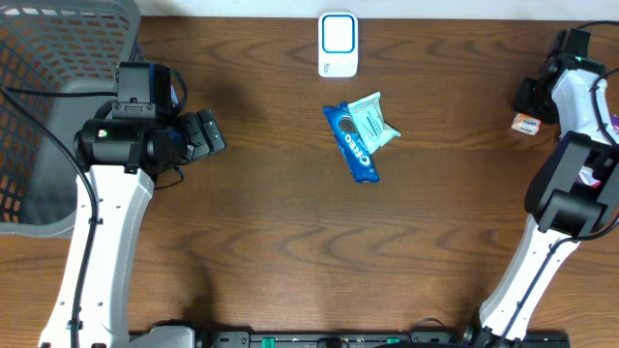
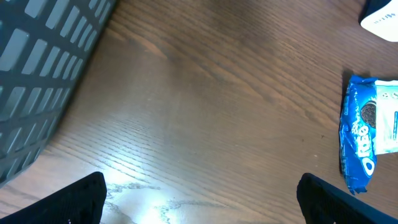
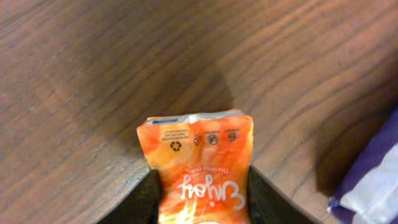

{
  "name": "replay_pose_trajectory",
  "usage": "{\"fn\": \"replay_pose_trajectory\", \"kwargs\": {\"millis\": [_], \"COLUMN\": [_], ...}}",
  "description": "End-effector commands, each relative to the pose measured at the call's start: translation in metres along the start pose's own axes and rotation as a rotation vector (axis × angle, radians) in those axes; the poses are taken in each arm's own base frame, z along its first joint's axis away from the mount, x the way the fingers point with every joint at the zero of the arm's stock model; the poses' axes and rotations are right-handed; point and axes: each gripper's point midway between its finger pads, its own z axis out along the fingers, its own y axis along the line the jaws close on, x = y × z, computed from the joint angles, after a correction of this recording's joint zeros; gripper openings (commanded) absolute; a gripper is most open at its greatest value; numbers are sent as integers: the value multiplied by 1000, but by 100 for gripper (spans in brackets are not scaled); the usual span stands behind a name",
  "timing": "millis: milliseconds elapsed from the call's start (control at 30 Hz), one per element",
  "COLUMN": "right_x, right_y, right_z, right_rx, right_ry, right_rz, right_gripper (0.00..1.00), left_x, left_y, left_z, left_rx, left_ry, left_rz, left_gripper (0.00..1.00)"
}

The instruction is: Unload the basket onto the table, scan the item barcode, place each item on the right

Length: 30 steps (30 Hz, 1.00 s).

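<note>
Gripping with the right jaws a small orange foil sachet (image 3: 199, 168), pressed on both long edges, near the far right edge of the brown wooden counter (image 1: 271, 222). Resting flat on the wood, not lifted, just beside a purple and white bag (image 3: 373, 180). Printed side up, with recycling marks near one end. No barcode to find on this face, so probably on the underside.

Holding the left jaws wide open over bare wood, near the grey plastic mesh basket (image 1: 48, 97), with nothing between them.

Well apart from the sachet, at the far middle: a white scanner box with a blue-framed window (image 1: 338, 43). In front of it, a blue Oreo biscuit packet (image 1: 354, 145) touching a pale green packet (image 1: 375, 118).

Judged as the pick-up step, at the beginning of the task. Next: to lift the sachet, carry it across to the scanner box, and turn it so as to present the barcode side to the window. Needs a firm pinch, because of the thin, slippery foil.
</note>
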Motion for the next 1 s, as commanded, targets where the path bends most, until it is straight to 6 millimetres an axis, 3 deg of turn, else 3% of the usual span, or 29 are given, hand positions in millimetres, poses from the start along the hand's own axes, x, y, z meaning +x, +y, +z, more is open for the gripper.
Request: {"fn": "replay_pose_trajectory", "kwargs": {"millis": [0, 133, 267, 333, 400, 500, 600, 700, 800, 967], "right_x": [-5, -10, -23, -30, -36, -39, -32, -23, -13, 7], "right_y": [-4, -13, -26, -34, -39, -33, 9, 37, 33, 30], "right_z": [-17, -30, -56, -71, -83, -87, -82, -80, -69, -41], "right_rx": [40, 83, 134, 164, 178, 140, -84, -238, -205, -178], "right_ry": [-28, -52, -120, -157, -189, -198, -149, -114, -71, 4], "right_rz": [-5, 41, 100, 120, 129, 113, -44, -108, -91, -79], "right_gripper": [28, 28, 28, 33, 45, 51, 43, 24, 4, 1], "left_x": [-2, -2, -2, -2, -2, -2, -2, -2, -2, -2], "left_y": [2, 2, 2, 2, 2, 2, 2, 2, 2, 2], "left_z": [0, 0, 0, 0, 0, 0, 0, 0, 0, 0], "left_rx": [-12, -12, -12, -12, -12, -12, -12, -12, -12, -12], "left_ry": [-6, -6, -6, -6, -6, -6, -6, -6, -6, -6], "left_rz": [-4, -4, -4, -4, -4, -4, -4, -4, -4, -4], "left_gripper": [98, 98, 98, 98, 98, 98, 98, 98, 98, 98]}}
